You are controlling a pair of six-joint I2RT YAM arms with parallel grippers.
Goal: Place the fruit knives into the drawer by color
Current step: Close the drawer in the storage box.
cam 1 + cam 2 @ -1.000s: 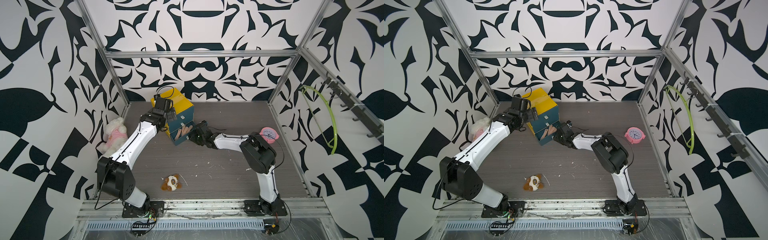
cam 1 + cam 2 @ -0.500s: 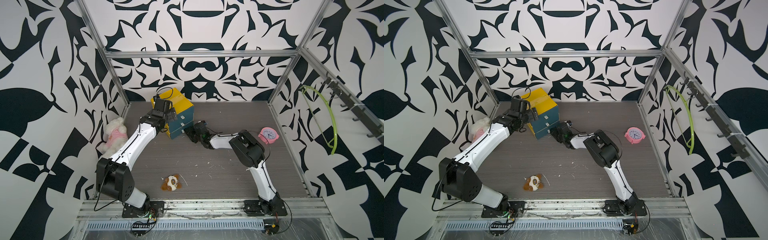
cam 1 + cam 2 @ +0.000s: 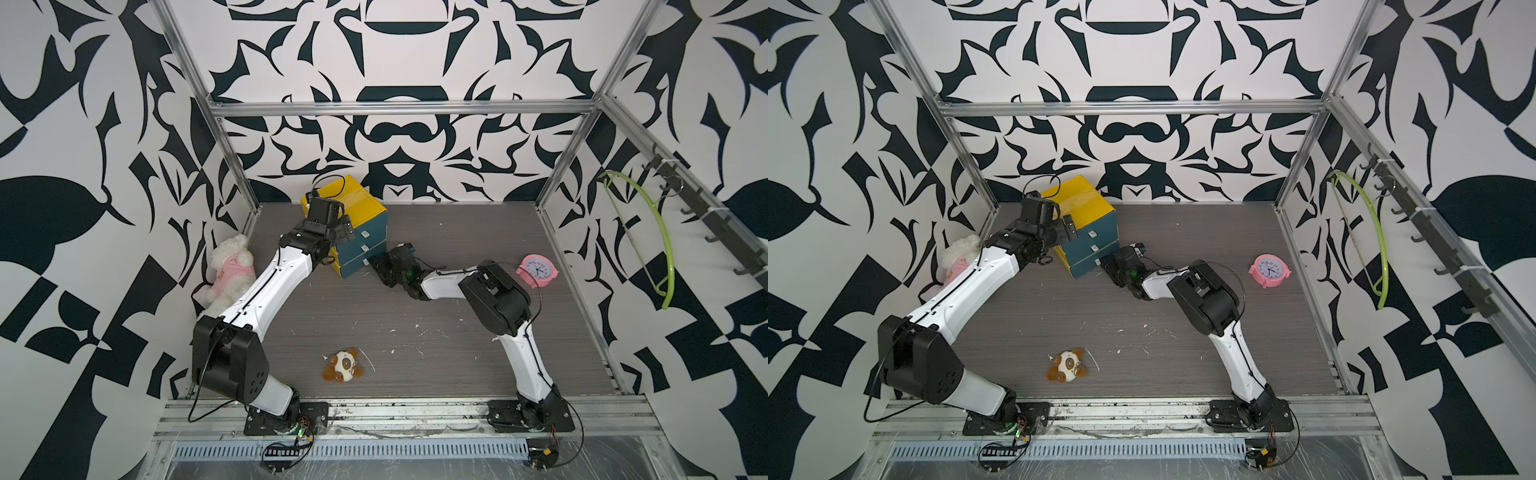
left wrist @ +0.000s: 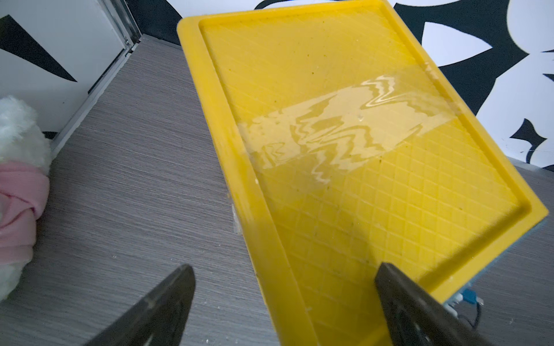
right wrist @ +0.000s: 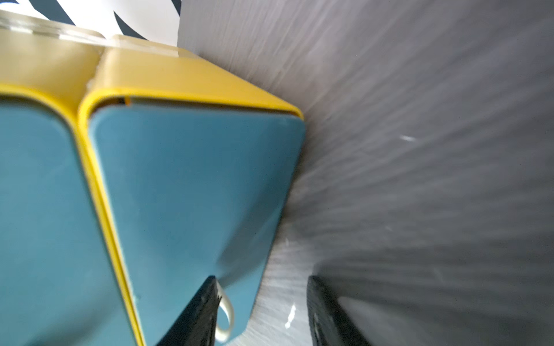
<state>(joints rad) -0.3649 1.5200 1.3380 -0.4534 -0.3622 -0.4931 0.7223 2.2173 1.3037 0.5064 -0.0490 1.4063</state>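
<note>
The drawer unit [image 3: 360,204] has a yellow top and three teal fronts, and all three drawers stand shut in both top views [image 3: 1084,198]. No fruit knives show in any view. My right gripper [image 3: 376,266] sits low at the bottom drawer's front. In the right wrist view it [image 5: 263,311] is open, with the white loop handle [image 5: 225,313] lying against the inner side of one finger [image 5: 207,302]; the other finger stands apart over the floor. My left gripper [image 3: 345,230] hovers wide open over the yellow top's [image 4: 359,149] edge, empty [image 4: 286,266].
A white plush in pink [image 3: 230,266] leans at the left wall. A brown-and-white plush toy [image 3: 343,365] lies near the front. A pink clock [image 3: 537,271] stands at the right. A green hanger [image 3: 660,241] hangs on the right wall rack.
A second ago the bottom drawer stood open with peach knives showing. My right gripper has pushed it shut and spread its jaws wider. The left arm has not moved.
</note>
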